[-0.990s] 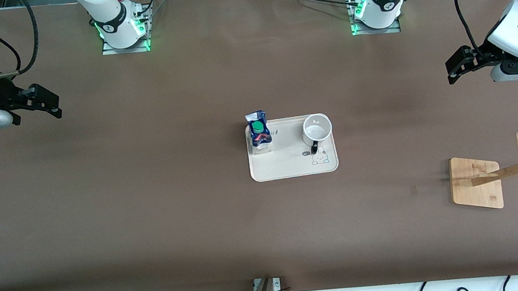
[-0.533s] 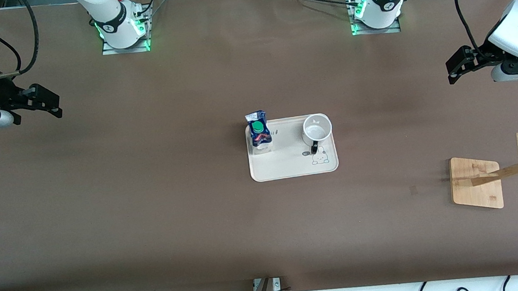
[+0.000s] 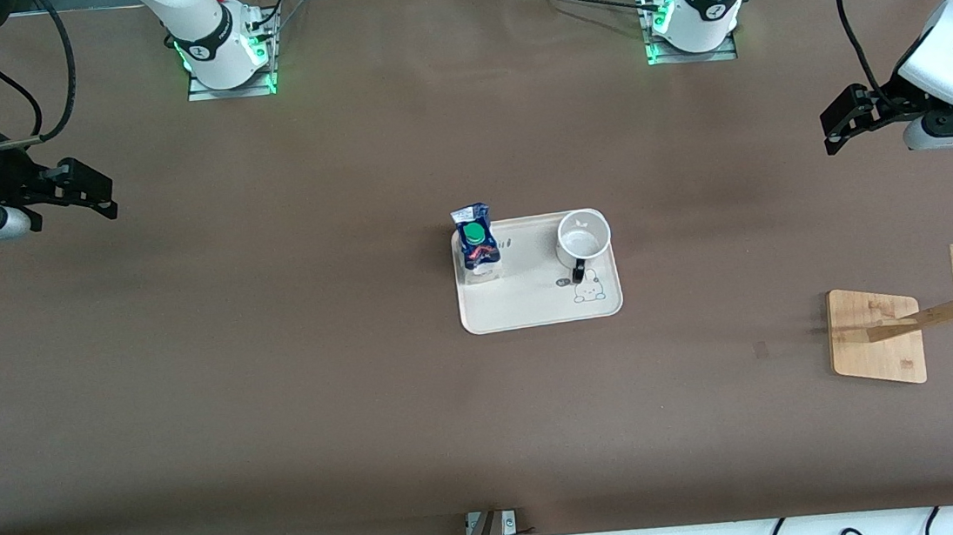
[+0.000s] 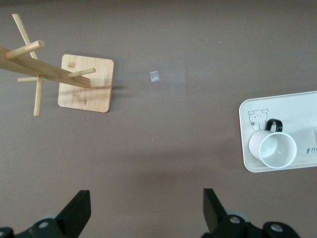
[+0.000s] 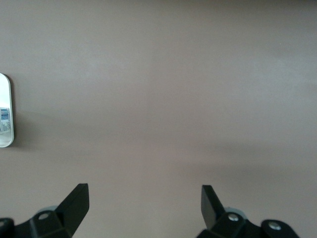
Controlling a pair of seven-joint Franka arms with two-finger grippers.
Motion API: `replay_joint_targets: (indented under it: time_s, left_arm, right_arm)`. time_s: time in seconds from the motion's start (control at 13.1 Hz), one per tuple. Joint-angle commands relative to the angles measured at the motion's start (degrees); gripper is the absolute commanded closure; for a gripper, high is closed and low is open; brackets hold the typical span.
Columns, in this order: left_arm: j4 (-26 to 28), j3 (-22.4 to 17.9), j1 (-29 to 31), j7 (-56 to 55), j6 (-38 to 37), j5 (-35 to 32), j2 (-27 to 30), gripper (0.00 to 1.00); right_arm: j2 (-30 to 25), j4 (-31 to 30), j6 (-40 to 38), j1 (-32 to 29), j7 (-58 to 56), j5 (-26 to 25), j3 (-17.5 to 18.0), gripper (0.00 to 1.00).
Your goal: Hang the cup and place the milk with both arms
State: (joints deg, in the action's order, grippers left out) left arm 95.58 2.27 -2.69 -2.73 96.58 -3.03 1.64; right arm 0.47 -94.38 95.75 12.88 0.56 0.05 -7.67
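The cup (image 3: 584,240), a white mug with a black loop handle, stands upright on a pale tray (image 3: 534,319) in the middle of the table. The milk (image 3: 476,246), a blue and white carton with a green cap, stands on the same tray at the end toward the right arm. My left gripper (image 3: 831,133) hangs open over bare table near the left arm's end, far from the tray. In the left wrist view the left gripper (image 4: 146,196) is empty, with the cup (image 4: 277,150) off to one side. My right gripper (image 3: 106,198) hangs open and empty (image 5: 143,191) over the right arm's end.
A wooden peg rack (image 3: 877,338) stands on a square bamboo base toward the left arm's end, nearer the front camera than the tray; it also shows in the left wrist view (image 4: 86,82). A small scrap (image 3: 760,350) lies beside it. Cables hang past the table's near edge.
The right gripper has lowered very slightly. The left arm, cup and milk have not moved.
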Motion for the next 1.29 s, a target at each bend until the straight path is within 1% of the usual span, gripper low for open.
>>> replay_joint_targets:
  time_s: [0.0, 0.08, 0.15, 0.23, 0.38, 0.46, 0.53, 0.61, 0.76, 0.84, 0.91, 0.99, 1.07, 1.22]
  left_arm:
    - [-2.1, -0.1, 0.2, 1.3, -1.4, 0.4, -0.9, 0.00]
    - [-2.1, 0.0, 0.2, 1.3, -1.4, 0.4, -0.9, 0.00]
    - [-2.1, -0.1, 0.2, 1.3, -1.4, 0.4, -0.9, 0.00]
    - [-2.1, 0.0, 0.2, 1.3, -1.4, 0.4, -0.9, 0.00]
    - [-2.1, 0.0, 0.2, 1.3, -1.4, 0.4, -0.9, 0.00]
    - [-2.1, 0.0, 0.2, 1.3, -1.4, 0.4, -0.9, 0.00]
    - [-2.1, 0.0, 0.2, 1.3, -1.5, 0.4, -0.9, 0.00]
    - [-2.1, 0.0, 0.2, 1.2, -1.5, 0.4, -0.9, 0.00]
    - [-2.1, 0.0, 0.2, 1.2, -1.5, 0.4, -0.9, 0.00]
    - [-2.1, 0.0, 0.2, 1.2, -1.5, 0.5, -0.9, 0.00]
    - [-2.1, 0.0, 0.2, 1.2, -1.5, 0.5, -0.9, 0.00]
    - [-2.1, 0.0, 0.2, 1.2, -1.5, 0.5, -0.9, 0.00]
    - [-2.1, -0.1, 0.2, 1.2, -1.6, 0.4, -0.9, 0.00]
    - [-2.1, 0.0, 0.2, 1.2, -1.6, 0.4, -0.9, 0.00]
  right_arm:
    - [1.9, 1.1, -1.0, 0.0, -0.7, 0.0, 0.2, 0.00]
    - [3.3, 1.0, -1.1, -0.1, -0.7, 0.1, 0.2, 0.00]
    - [6.9, 1.0, -1.4, 0.1, -0.6, 0.0, 0.2, 0.00]
    - [7.9, 1.4, -2.5, 0.0, -0.9, 0.0, 0.2, 0.00]
    - [7.9, 1.4, -2.8, 0.3, -5.3, 0.4, 0.6, 0.00]
    - [7.8, 1.5, -2.9, 0.8, -5.0, 0.8, 1.2, 0.00]
    - [7.7, 1.7, -2.9, 1.4, -4.3, 1.3, 2.9, 0.00]
    - [7.5, 2.6, -3.0, 1.9, -1.2, 2.7, 5.4, 0.00]
    - [8.0, 3.2, -2.8, 3.9, 7.4, 3.2, 11.2, 0.00]
    - [9.0, 3.5, -2.1, 5.6, 10.2, 3.3, 12.8, 0.00]
    - [11.1, 4.2, -0.7, 7.8, 11.4, 3.7, 13.7, 0.00]
    - [13.0, 5.6, 2.0, 10.7, 12.8, 5.2, 14.3, 0.00]
    - [15.5, 7.2, 5.0, 14.2, 15.9, 6.0, 14.3, 0.00]
    - [20.7, 12.1, 10.4, 19.8, 22.0, 5.8, 14.3, 0.00]
